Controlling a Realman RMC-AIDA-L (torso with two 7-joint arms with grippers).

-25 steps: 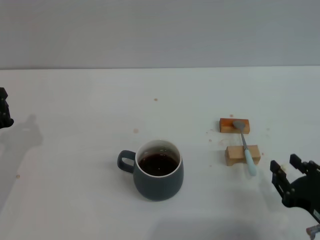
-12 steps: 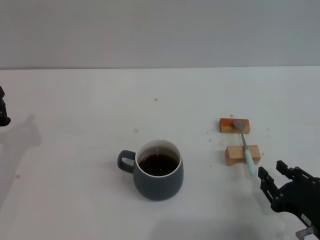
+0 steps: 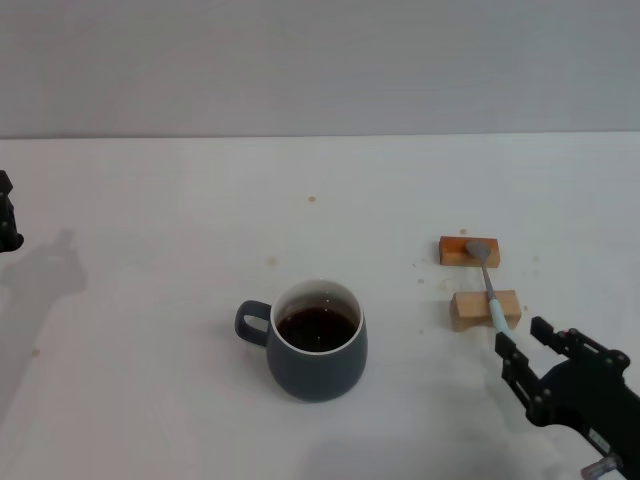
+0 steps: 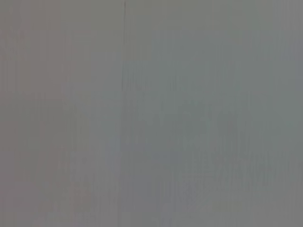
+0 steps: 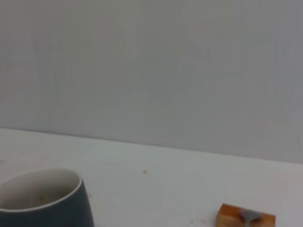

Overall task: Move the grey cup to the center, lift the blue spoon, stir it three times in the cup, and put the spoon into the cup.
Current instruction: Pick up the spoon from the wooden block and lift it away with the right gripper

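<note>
Right claw point(image 3: 528, 354) sits low on the near side of the wooden blocks, its two black fingers spread apart and holding nothing; I read the handle tip of the blue spoon point(image 3: 488, 285) as lying just in front of the gap between them, not yet touched. My left claw point(image 3: 8, 215) is parked well away from the grey cup, out at the far left edge of the head view, and I cannot tell how its fingers stand.

As I judge it, the first step looks finished: the grey cup point(image 3: 315, 340) stands upright near the middle of the worktop point(image 3: 150, 200), handle pointing away from the blocks, with dark liquid inside. The spoon is well apart from the cup, on the blocks' side. It lies bridged across the two blocks, its oval bowl on the orange block point(image 3: 455, 252) farther from me and its pale blue handle over the lighter wooden block point(image 3: 470, 310) nearer me, so the handle end overhangs toward my claw.

What remains, by my reckoning, is everything with the spoon: closing on the handle, lifting it, carrying it over to the cup, three stirs, and letting it go inside.
</note>
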